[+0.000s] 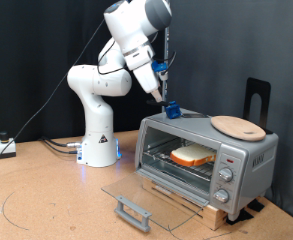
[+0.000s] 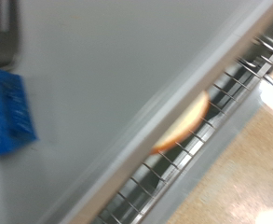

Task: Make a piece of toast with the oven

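Brown wooden tabletop [image 1: 46, 200], black curtain backdrop, silver oven [image 1: 208, 150] door down, piece of toast [image 1: 193, 155] pale-faced on rack, claw [image 1: 170, 108] above oven roof, opening cannot be told.

the wooden table [image 1: 46, 205] carries the oven [image 1: 211, 150] and the robot base [image 1: 99, 150].
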You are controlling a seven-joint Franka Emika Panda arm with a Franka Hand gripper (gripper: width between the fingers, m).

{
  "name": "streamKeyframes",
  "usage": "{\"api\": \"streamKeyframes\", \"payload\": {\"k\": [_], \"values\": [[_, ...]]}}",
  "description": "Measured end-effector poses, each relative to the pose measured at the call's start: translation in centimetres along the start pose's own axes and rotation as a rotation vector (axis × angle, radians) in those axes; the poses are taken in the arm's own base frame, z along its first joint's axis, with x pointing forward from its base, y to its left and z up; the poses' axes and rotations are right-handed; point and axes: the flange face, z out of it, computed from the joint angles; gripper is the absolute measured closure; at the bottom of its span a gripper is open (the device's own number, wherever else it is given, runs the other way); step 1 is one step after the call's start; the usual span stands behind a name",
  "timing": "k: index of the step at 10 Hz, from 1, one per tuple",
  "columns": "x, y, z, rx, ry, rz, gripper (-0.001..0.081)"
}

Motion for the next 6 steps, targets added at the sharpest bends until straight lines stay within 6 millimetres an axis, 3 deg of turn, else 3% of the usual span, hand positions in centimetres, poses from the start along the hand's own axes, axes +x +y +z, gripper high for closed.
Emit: {"api": "streamKeyframes", "payload": {"k": [6], "values": [[1.1, 7.6, -2.2, -0.059, 0.006, 0.045, -0.0001]]}}
